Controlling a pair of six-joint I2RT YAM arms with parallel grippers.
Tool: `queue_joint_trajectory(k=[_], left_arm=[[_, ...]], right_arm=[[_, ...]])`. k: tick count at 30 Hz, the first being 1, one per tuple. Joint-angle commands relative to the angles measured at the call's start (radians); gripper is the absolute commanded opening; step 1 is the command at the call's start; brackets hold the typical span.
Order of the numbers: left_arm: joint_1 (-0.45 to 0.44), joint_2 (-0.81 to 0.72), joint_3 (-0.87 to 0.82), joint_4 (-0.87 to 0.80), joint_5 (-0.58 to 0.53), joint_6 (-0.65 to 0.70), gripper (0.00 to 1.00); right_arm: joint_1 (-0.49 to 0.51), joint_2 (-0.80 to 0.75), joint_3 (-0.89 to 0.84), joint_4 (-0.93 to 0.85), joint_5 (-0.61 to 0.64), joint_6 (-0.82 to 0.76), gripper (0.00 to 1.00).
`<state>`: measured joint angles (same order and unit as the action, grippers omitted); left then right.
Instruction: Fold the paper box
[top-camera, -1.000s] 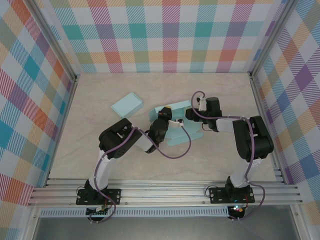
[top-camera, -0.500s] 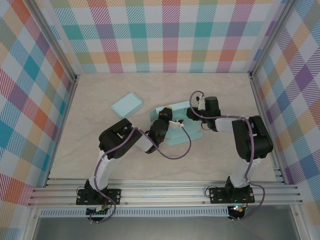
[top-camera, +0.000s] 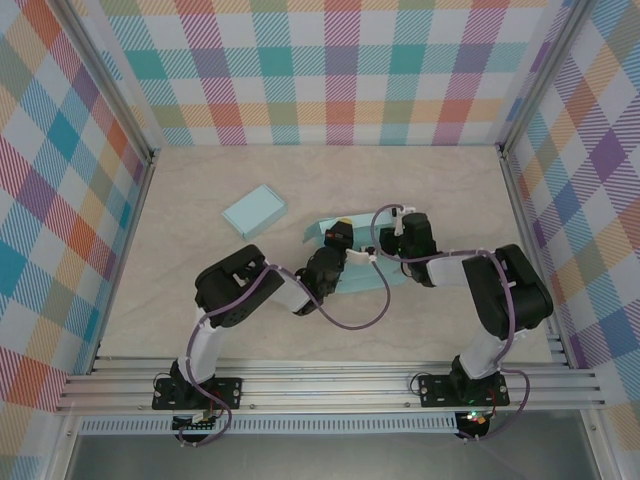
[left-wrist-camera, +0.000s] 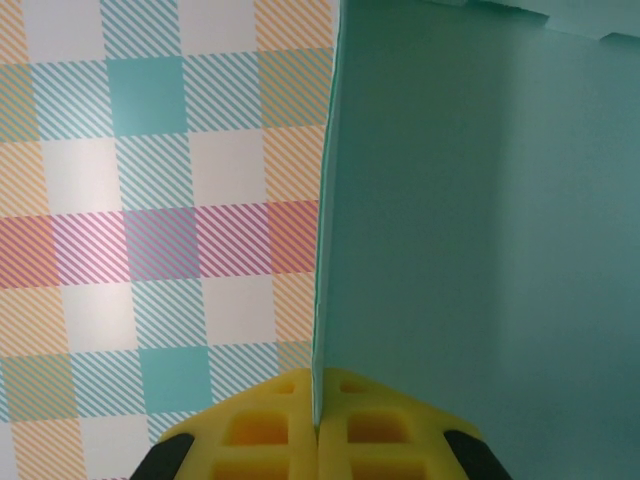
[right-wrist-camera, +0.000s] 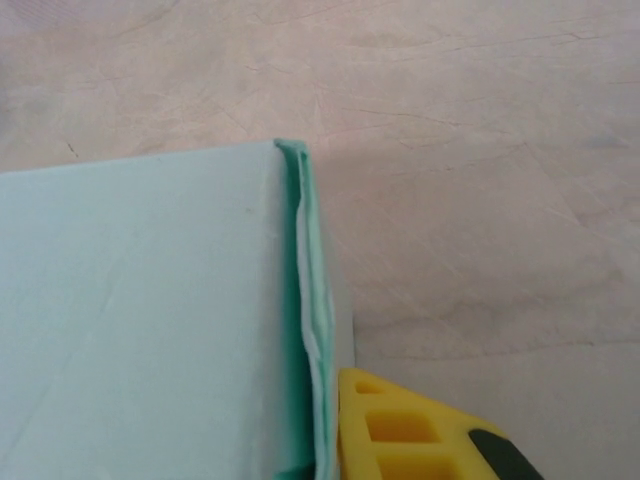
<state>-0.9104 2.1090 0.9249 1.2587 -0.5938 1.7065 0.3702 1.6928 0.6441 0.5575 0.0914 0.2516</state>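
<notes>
The teal paper box (top-camera: 362, 276) lies partly folded in the middle of the table, between both arms. My left gripper (top-camera: 340, 238) is at its left part. In the left wrist view the yellow fingers (left-wrist-camera: 260, 430) of that gripper (left-wrist-camera: 320, 385) are shut on the thin edge of an upright teal panel (left-wrist-camera: 480, 220). My right gripper (top-camera: 383, 240) is at the box's right part. In the right wrist view one yellow finger (right-wrist-camera: 400, 430) presses against a doubled-over teal wall (right-wrist-camera: 315, 330); the other finger is hidden behind that wall.
A second teal box (top-camera: 253, 210), closed and flat, lies to the back left of the arms. The beige table (top-camera: 200, 290) is ringed by checked walls (top-camera: 340, 70), and a metal rail (top-camera: 330, 385) runs along the near edge.
Both grippers and the box have shifted towards the near edge. The right gripper has closed from open onto the box wall. The left grip is unchanged.
</notes>
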Motion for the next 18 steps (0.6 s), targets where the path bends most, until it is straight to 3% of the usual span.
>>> queue_joint_trajectory(k=[1,3,6,11,18], left_arm=[[-0.035,-0.039,-0.03,-0.097,0.047,-0.075,0.0],[-0.036,-0.045,-0.034,-0.101,0.047,-0.087,0.0],[-0.036,-0.053,-0.037,-0.109,0.043,-0.111,0.0],[-0.035,-0.073,-0.039,-0.116,0.017,-0.189,0.04],[-0.035,-0.237,-0.043,-0.241,-0.059,-0.477,0.53]], right_arm=[[0.033,-0.023,-0.037,0.065,0.075,0.036,0.15],[0.034,-0.019,-0.04,0.064,0.088,0.043,0.22],[0.035,-0.01,-0.035,0.056,0.098,0.04,0.21],[0.038,-0.015,-0.05,0.065,0.123,0.045,0.02],[0.058,-0.03,-0.055,0.057,0.145,0.031,0.0]])
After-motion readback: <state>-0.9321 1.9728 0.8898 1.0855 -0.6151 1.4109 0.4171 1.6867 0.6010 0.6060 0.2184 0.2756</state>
